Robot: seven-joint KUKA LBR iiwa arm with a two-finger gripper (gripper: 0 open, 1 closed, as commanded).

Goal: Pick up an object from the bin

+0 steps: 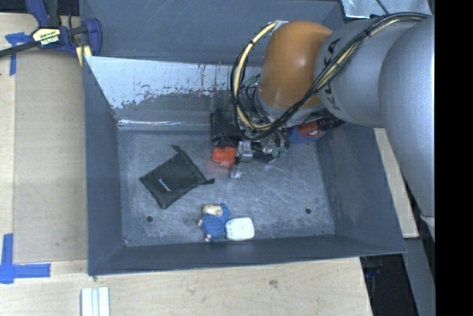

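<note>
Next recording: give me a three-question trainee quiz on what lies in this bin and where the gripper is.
1. True or false: the gripper is right beside a small orange-red object near the middle of the bin.
2. Which thing lies on the floor to the view's left of the gripper? A) flat black pouch B) green ball C) silver spoon
3. Fill in: by the wall at the bottom of the view, a white object lies beside a small piece coloured yellow and ___.
Key: 1 true; 2 A; 3 blue.
</note>
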